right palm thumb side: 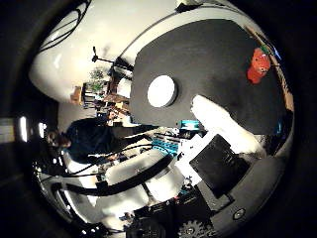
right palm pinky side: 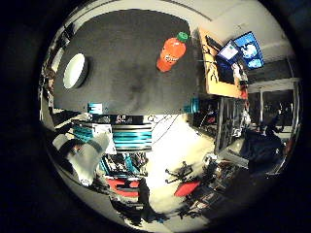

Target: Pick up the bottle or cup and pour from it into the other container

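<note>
An orange bottle with a green cap is on the dark table, near its edge. A white round cup sits on the same table, well away from the bottle. The right thumb side palm view also shows the bottle and the cup on the table. My hand is well off the table, far from both; a white finger reaches out fairly straight, with black palm parts below it. A white part of the hand shows in the little finger side view.
A wooden desk with lit screens stands beside the table's bottle end. Teal and black equipment lies along the table's near edge, above the light floor. A plant stands beyond the table.
</note>
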{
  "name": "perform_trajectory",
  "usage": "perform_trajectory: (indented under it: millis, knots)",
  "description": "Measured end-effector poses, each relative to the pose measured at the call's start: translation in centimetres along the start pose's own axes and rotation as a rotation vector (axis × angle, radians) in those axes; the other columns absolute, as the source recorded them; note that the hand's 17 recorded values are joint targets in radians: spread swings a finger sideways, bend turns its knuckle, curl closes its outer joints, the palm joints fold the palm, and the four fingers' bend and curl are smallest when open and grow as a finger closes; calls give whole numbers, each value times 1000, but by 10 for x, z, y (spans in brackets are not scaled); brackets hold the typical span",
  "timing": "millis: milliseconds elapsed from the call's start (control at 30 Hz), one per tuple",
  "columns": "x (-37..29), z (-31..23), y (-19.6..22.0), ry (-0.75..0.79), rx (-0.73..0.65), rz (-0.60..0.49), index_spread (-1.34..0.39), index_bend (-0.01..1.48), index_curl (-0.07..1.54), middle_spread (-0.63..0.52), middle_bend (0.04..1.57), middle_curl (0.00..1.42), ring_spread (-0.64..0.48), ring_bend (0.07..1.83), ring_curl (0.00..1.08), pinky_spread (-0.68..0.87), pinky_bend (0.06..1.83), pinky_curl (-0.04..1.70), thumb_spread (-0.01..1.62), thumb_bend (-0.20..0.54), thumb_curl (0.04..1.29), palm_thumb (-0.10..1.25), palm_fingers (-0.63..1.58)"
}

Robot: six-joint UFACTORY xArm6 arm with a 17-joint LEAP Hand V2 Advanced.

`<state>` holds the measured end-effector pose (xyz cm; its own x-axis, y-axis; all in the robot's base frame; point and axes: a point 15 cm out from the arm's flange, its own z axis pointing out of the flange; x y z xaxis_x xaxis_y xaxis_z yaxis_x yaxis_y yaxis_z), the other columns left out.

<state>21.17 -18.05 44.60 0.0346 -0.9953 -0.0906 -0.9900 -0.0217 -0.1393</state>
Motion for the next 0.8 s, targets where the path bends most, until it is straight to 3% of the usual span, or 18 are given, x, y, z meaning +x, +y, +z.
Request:
perform_trajectory:
  millis: [167, 267, 333, 500, 800]
  knots:
    - [-1, 4, -5, -24, 6, 3, -436, 180, 395, -109, 197, 349, 99, 191, 152, 414, 461, -1, 1014, -26, 407, 862, 406]
    - [-5, 11, -13, -69, 18, 2, -413, 139, 357, -101, 202, 353, 99, 209, 168, 418, 513, 3, 1023, -101, 332, 581, 375]
    - [-11, 16, -23, -118, 42, -2, -393, 143, 333, -86, 203, 355, 107, 228, 180, 421, 554, 7, 1006, -60, 303, 467, 356]
    - [4, 15, -28, -172, 102, 71, -352, 141, 283, -43, 208, 358, 126, 278, 208, 418, 651, 14, 941, -45, 275, 289, 285]
    - [40, 11, -52, -343, 318, 214, -316, 148, 253, 4, 236, 360, 133, 355, 237, 414, 770, 11, 892, -33, 285, 214, 210]
